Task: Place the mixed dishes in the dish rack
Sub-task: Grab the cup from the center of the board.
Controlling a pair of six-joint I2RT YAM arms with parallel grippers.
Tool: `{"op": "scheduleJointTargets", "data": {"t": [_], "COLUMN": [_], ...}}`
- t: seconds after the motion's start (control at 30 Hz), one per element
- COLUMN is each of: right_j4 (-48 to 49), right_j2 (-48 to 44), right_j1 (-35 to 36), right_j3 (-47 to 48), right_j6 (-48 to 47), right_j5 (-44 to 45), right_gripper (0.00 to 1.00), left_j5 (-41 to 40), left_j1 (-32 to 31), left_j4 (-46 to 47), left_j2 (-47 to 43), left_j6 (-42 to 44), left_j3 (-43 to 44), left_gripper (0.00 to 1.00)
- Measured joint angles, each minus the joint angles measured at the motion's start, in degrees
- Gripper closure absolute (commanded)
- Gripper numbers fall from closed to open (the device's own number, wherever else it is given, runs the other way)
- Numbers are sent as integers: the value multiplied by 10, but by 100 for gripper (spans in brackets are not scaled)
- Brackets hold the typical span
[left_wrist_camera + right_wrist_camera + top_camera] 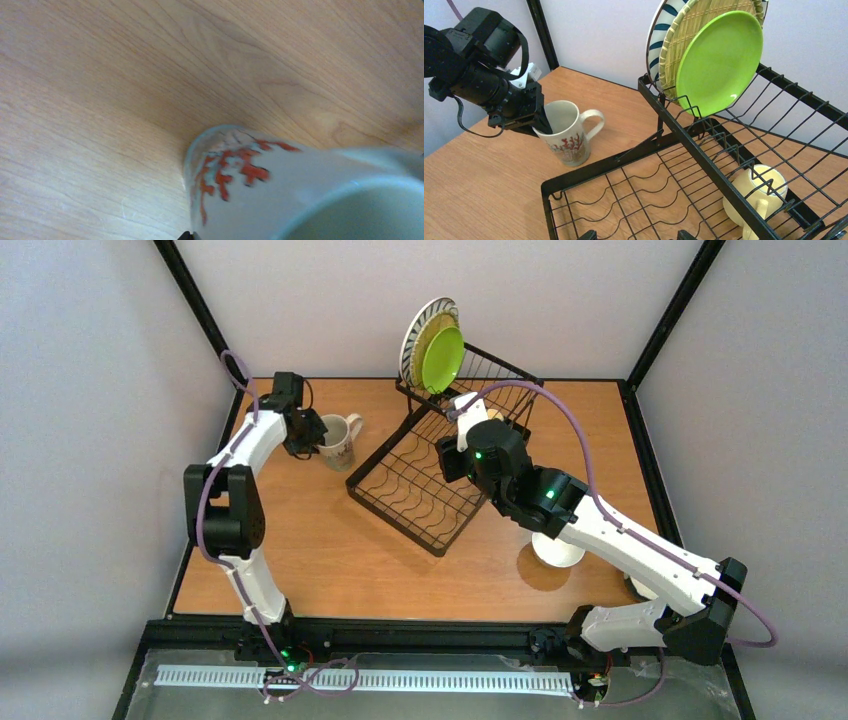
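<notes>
lime-green plate (719, 60), blk/wht striped plate (658, 37), red-sprig mug (566, 132), blk rack (599, 167)

Black wire dish rack (395, 521) sits angled mid-table: flat slotted tray near-left, taller basket far-right. Three plates stand on edge at the basket's far end, with the striped plate (663, 30) rearmost, then the bamboo plate (704, 20), then the lime-green plate (719, 60). Pale yellow mug (751, 192) is under the basket (pose unclear). Red-printed mug (566, 135) stands left of the rack, white dish (557, 552) to its right.
</notes>
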Motion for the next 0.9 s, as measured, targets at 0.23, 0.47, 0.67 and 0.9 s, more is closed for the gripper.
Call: {"op": "scheduleJointTargets", "data": {"t": [0.23, 0.47, 0.67, 0.9], "right_j4": [2, 4, 3, -7], "right_j2": [1, 2, 2, 3], "right_j1": [-1, -3, -4, -4], "right_j3": [0, -2, -4, -2], "right_j6": [0, 1, 4, 12], "right_j5": [-4, -6, -14, -29], "right_gripper": [7, 8, 7, 6], "left_j5": [-4, 1, 2, 2], "left_j1": [6, 7, 7, 5], "left_j4": [10, 33, 73, 109], "left_j2": [7, -6, -39, -133], "left_j6": [13, 14, 14, 23], "left_j3": [-15, -38, -87, -195], "left_gripper": [100, 100, 100, 100]}}
